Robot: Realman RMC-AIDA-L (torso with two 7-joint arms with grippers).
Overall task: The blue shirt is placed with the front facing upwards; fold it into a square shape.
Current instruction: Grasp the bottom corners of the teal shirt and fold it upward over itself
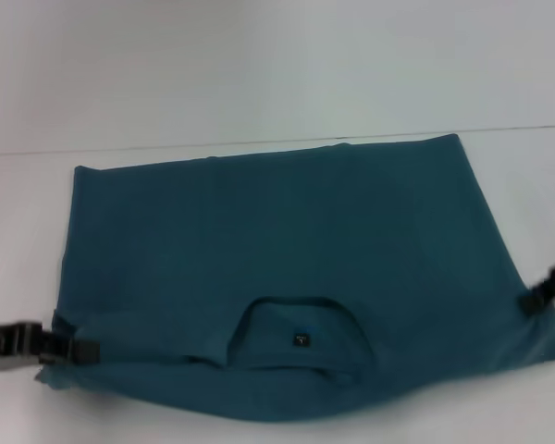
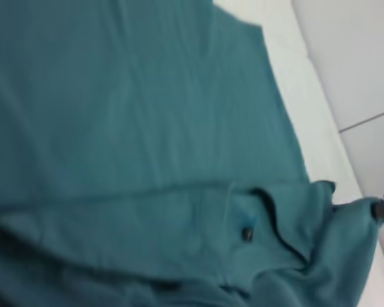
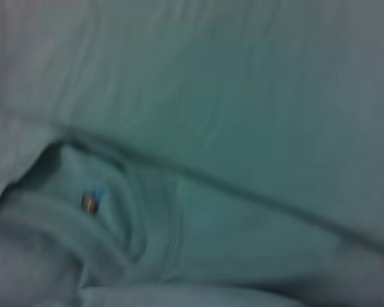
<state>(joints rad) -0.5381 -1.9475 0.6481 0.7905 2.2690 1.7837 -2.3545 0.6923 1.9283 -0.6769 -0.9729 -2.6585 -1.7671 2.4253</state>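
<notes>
Nearest to me, the blue shirt (image 1: 296, 277) is lying spread across the white worktop (image 1: 259, 74), its collar end running along the near edge and its hem reaching toward the far edge. No lettering is showing on the upper side; the cloth is looking plain, with the neck opening gaping toward me and a small dark neck label (image 1: 301, 340) sitting inside it. My wrist views are showing the same label (image 2: 246, 234) (image 3: 89, 203) amid teal folds.

My left claw (image 1: 79, 351) is sitting at the shirt's near left corner, its dark fingers pressed together on the fabric edge there, which is bunching slightly around them. My right claw (image 1: 535, 300) is resting at the shirt's right edge, close to the near right corner, its tip touching the cloth; I am pinching the shirt there too, as far as I can make out, with the edge lifting a little.
</notes>
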